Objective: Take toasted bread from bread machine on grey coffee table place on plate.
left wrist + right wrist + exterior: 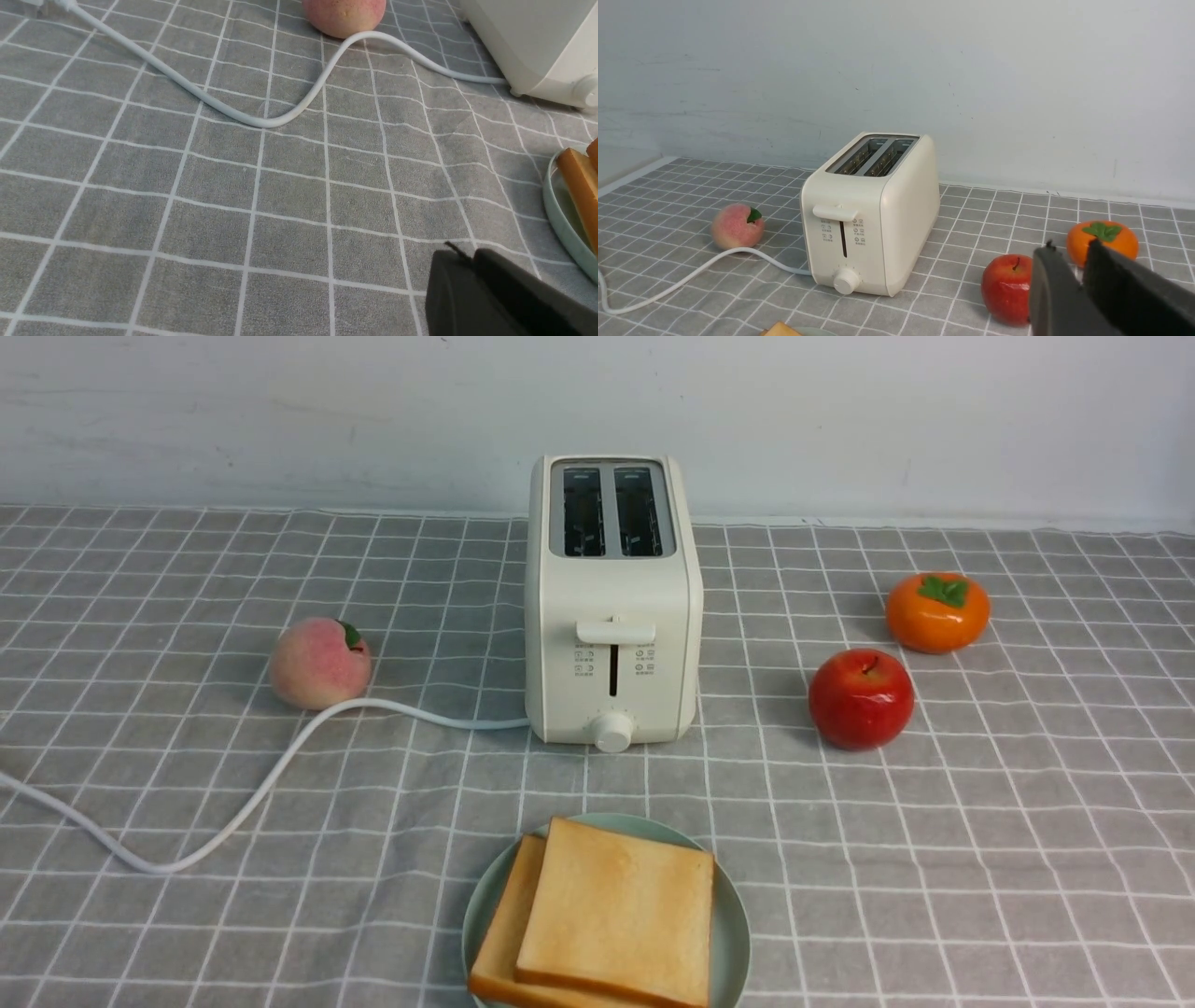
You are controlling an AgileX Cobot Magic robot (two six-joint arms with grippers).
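Two slices of toasted bread [616, 910] lie overlapped on the mint-green plate [733, 933] at the front of the grey coffee table [934, 849]. Behind it stands the cream bread machine [611, 607], both slots empty and its lever up. Neither gripper shows in the front view. In the left wrist view my left gripper [462, 254] is shut and empty, low over the cloth, left of the plate [560, 219] and a toast edge [579, 186]. In the right wrist view my right gripper [1069, 247] stands slightly open with nothing in it, right of the bread machine [868, 214].
A peach [319, 663] sits left of the toaster, with the white cord [233, 812] curling past it to the table's left edge. A red apple [861, 698] and an orange persimmon [936, 611] stand to the right. A white wall closes the back.
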